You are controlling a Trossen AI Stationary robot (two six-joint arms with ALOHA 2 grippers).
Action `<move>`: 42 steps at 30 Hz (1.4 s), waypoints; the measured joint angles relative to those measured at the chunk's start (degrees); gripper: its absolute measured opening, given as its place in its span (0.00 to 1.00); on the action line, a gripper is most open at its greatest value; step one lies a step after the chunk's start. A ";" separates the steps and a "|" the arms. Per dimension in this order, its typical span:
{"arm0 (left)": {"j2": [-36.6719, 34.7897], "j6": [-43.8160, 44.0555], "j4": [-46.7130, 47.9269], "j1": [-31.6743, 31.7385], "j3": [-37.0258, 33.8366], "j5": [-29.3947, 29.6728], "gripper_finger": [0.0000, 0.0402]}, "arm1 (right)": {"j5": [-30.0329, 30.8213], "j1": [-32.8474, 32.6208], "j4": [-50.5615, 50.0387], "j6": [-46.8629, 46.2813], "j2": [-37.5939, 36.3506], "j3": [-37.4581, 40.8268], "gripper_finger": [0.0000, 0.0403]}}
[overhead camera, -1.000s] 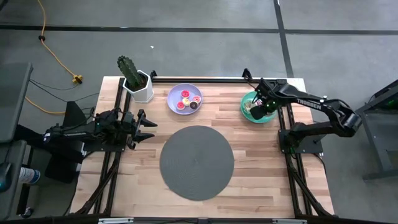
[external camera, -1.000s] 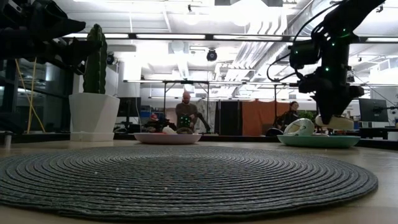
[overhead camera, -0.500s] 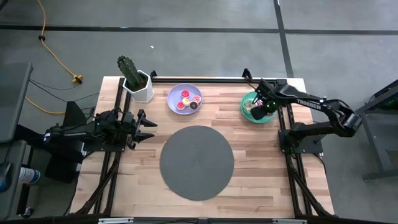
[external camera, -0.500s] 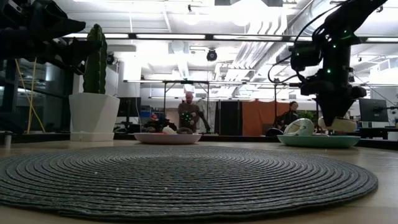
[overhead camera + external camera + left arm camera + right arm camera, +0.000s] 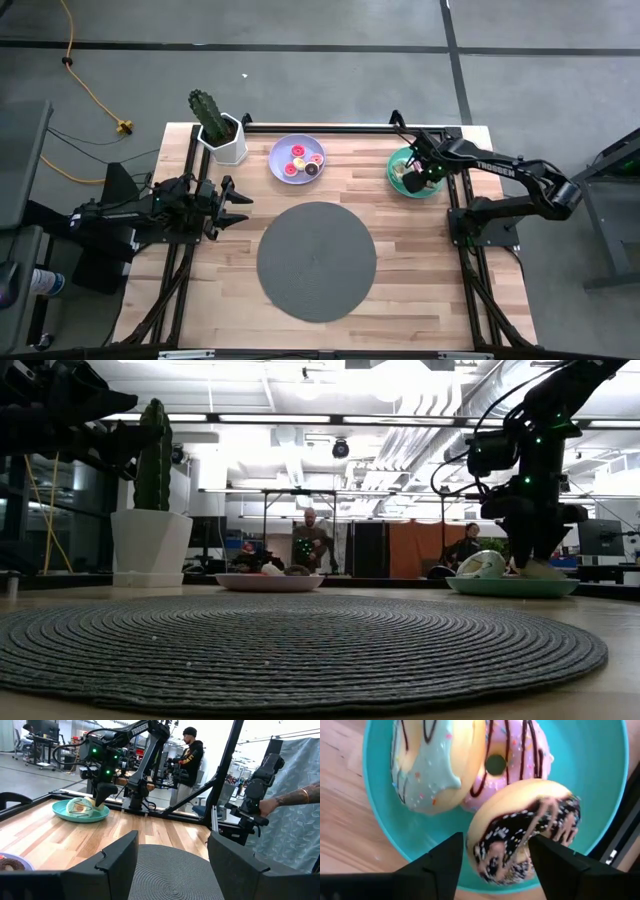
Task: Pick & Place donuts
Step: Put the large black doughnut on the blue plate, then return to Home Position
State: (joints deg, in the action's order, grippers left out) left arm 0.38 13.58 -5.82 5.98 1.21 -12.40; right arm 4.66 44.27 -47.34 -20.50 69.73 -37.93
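Observation:
My right gripper (image 5: 497,845) is down over the teal plate (image 5: 400,180) at the table's far right, opening around a chocolate-iced sprinkled donut (image 5: 525,827). On that plate lie a pale green-iced donut (image 5: 437,762) and a pink donut with chocolate stripes (image 5: 512,757), which leans on its neighbour. The lavender plate (image 5: 297,159) at the far middle carries several small donuts. My left gripper (image 5: 236,204) waits open above the table's left side. My right gripper is letting go of the chocolate donut between its two fingers, which come from above and point down. One finger (image 5: 447,865) is at the plain side (image 5: 480,827), the other (image 5: 555,865) at the iced side (image 5: 555,822). The donut stands on edge, low over the teal plate; I cannot tell whether it touches.
A big dark grey round mat (image 5: 316,260) lies in the table's middle. A potted cactus (image 5: 218,128) stands at the far left corner. Black frame rails run along the table's left, far and right edges. People stand in the room beyond (image 5: 189,755).
My right gripper has stayed at much the same spot low over the teal plate and has opened, letting the chocolate donut down from above the rim to plate level.

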 joint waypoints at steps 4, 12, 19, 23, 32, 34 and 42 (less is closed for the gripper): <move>0.00 0.00 0.00 0.01 0.00 0.00 0.57 | -0.04 0.00 1.11 0.11 0.00 -0.02 0.60; 0.00 0.00 0.00 0.01 -0.02 0.00 0.57 | -0.98 0.00 0.18 0.62 0.00 -0.02 0.66; 0.00 0.00 0.00 0.02 -0.02 0.00 0.57 | -2.04 0.00 -0.70 1.32 0.00 -0.25 0.71; 0.00 0.00 0.00 0.02 0.00 0.00 0.57 | -1.89 0.00 -3.03 2.70 0.00 -2.52 0.75; 0.00 0.00 0.00 0.01 -0.02 0.00 0.57 | -1.81 0.00 -11.19 6.37 0.00 -12.54 0.76; 0.00 0.00 0.00 0.00 0.00 0.00 0.57 | -2.18 0.00 -13.41 7.72 0.00 -15.52 0.76; 0.00 0.00 0.00 0.01 0.00 0.00 0.57 | -6.10 0.00 -16.16 13.56 -3.17 -24.92 0.76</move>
State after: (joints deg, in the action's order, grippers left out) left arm 0.38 13.58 -5.82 5.99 1.21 -12.40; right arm -1.43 44.27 -63.49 -6.93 66.57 -62.85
